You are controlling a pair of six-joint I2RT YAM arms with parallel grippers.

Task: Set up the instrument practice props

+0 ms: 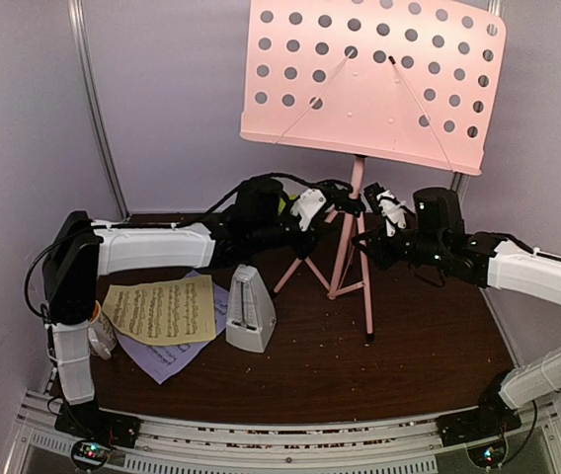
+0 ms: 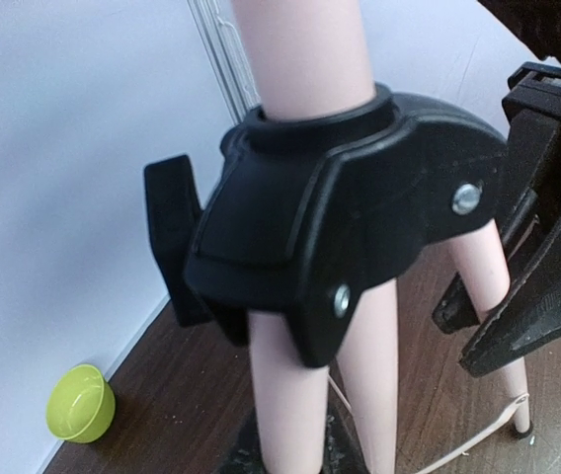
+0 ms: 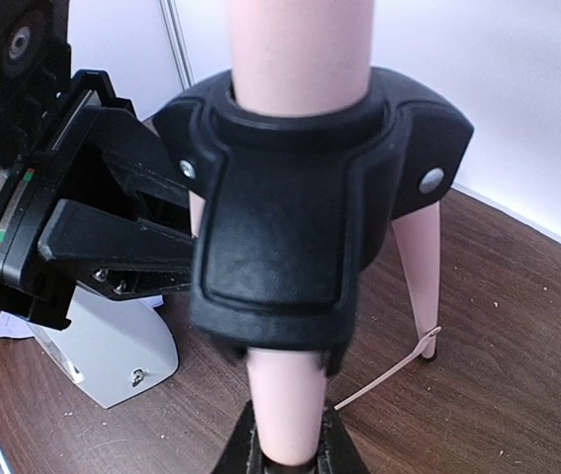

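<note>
The pink music stand [image 1: 369, 74] stands upright at the back centre, its perforated desk empty. My left gripper [image 1: 340, 209] reaches in from the left and grips a tripod leg [image 2: 305, 395] just below the black hub [image 2: 350, 207]. My right gripper [image 1: 364, 237] comes from the right, shut on another leg [image 3: 290, 415] under the hub [image 3: 300, 217]. The pale-grey metronome [image 1: 251, 311] stands at the left front. The yellow sheet [image 1: 162, 309] lies on the lavender sheet [image 1: 167, 357], left of it.
A lime-green bowl [image 2: 81, 402] sits by the back wall, left of the stand. A white mug [image 1: 101, 334] is half hidden behind the left arm. The back wall is close behind the stand. The stand's legs spread over the middle of the table.
</note>
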